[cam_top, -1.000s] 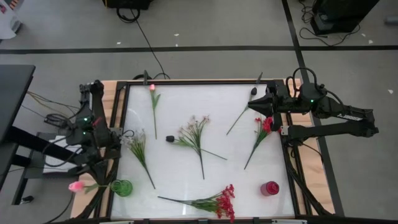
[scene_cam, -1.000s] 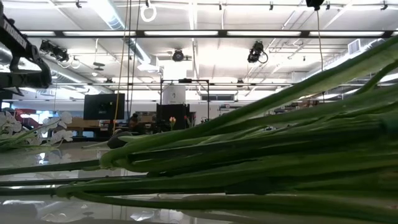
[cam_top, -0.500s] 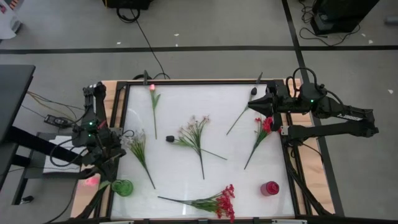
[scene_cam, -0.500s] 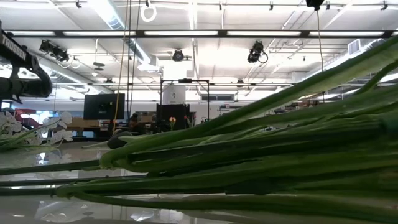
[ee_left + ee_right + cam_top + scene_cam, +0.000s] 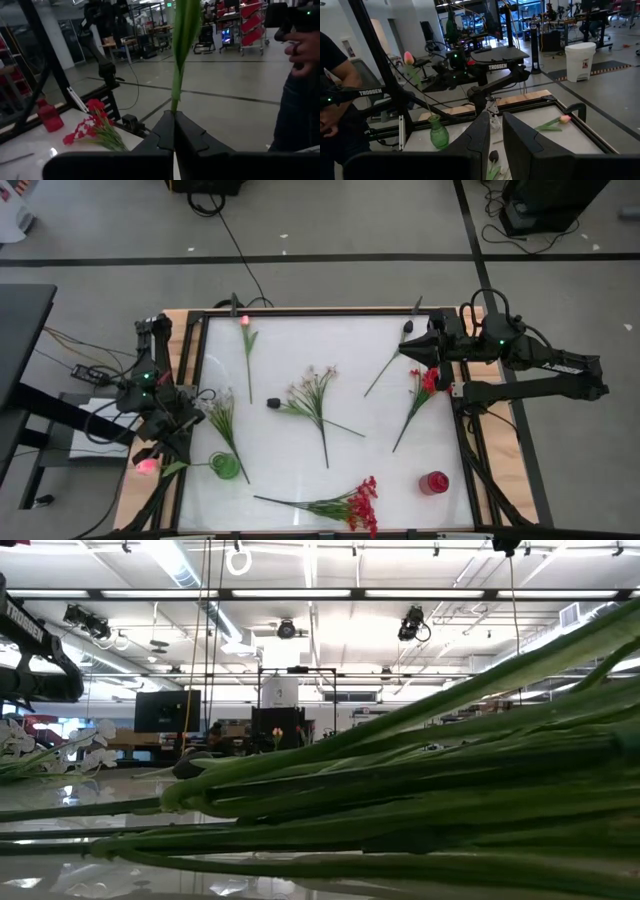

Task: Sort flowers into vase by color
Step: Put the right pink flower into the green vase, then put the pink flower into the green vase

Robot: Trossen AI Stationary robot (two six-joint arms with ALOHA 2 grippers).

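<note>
My left gripper (image 5: 163, 457) (image 5: 174, 116), at the table's near left corner, is shut on a pink rosebud flower (image 5: 146, 467) (image 5: 408, 57). That flower's stem runs into a green glass vase (image 5: 226, 468) (image 5: 438, 132), which stands upright on the white table. My right gripper (image 5: 403, 350) (image 5: 496, 131) hangs high at the far right with a narrow gap between its fingers and nothing in it. On the table lie another pink rosebud (image 5: 243, 321), white sprigs (image 5: 218, 412), a pale sprig (image 5: 312, 388) and red sprays (image 5: 352, 505) (image 5: 425, 380). My left gripper pinches the pink flower's green stem (image 5: 173, 104) between its two fingers, which point level toward the table's near edge and lie across the stem. The stem leans: its lower end is in the green vase, and the bud stands out past the table's left edge.
A red vase (image 5: 434, 482) (image 5: 49, 115) stands at the near right. A loose dark bud (image 5: 273, 402) lies mid-table, and a leafy stem (image 5: 385, 370) lies below my right gripper. Stems close to the lens fill the low view (image 5: 400, 790). A person (image 5: 300, 75) stands beyond the table.
My left gripper has sunk and turned, and has carried the pink bud toward the table's right. The stem's lower end has stayed in the green vase. The vase has slid along the table toward the right edge and a little toward the far edge, staying upright.
</note>
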